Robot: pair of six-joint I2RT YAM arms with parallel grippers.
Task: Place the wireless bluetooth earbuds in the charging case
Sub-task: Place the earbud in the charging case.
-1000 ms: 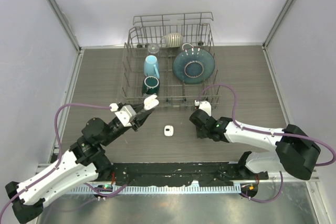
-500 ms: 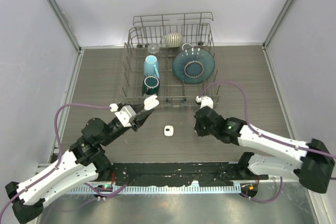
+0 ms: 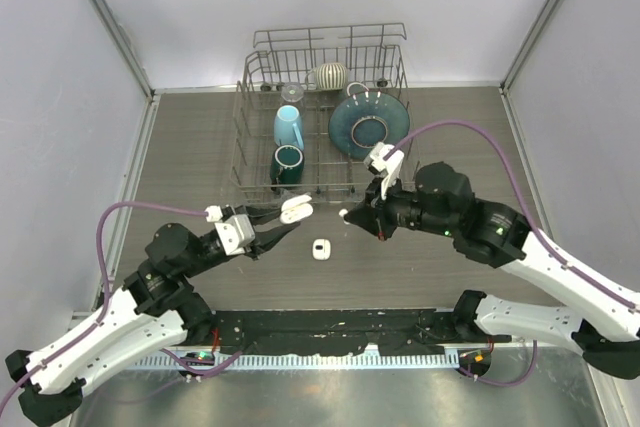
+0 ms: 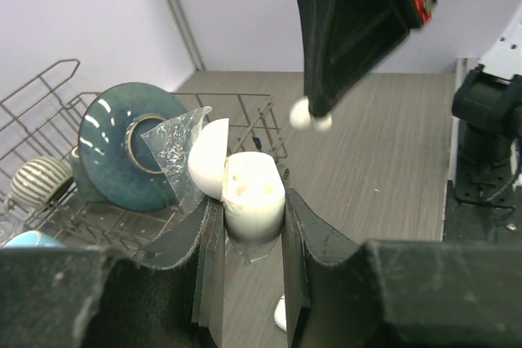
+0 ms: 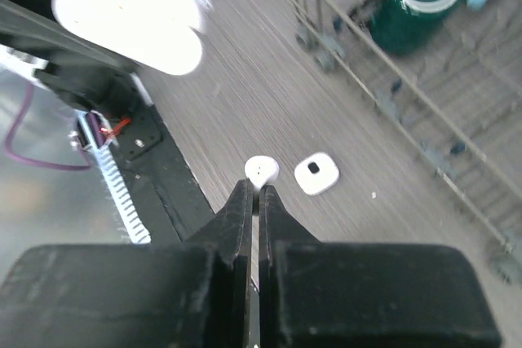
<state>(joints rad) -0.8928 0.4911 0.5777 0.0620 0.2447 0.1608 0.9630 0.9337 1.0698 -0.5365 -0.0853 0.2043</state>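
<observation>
My left gripper (image 3: pixel 284 221) is shut on the open white charging case (image 3: pixel 297 209) and holds it above the table, lid tipped back. In the left wrist view the case (image 4: pixel 254 198) sits between my fingers (image 4: pixel 204 234), its sockets showing. My right gripper (image 3: pixel 352 215) is shut on one small white earbud (image 3: pixel 344 214), raised just right of the case. The earbud (image 5: pixel 262 170) pokes past the shut tips in the right wrist view, and it hangs above and right of the case in the left wrist view (image 4: pixel 310 116). Other earbuds are not in view.
A small white rounded-square piece with a dark spot (image 3: pixel 321 249) lies on the table between the grippers, also in the right wrist view (image 5: pixel 316 174). A wire dish rack (image 3: pixel 248 107) behind holds a blue plate (image 3: pixel 368 127), a light blue cup (image 3: pixel 288 127) and a green cup (image 3: pixel 287 160).
My right arm has risen off the table and swung left toward the case with the earbud in its tips. My left gripper has shifted slightly right with the case.
</observation>
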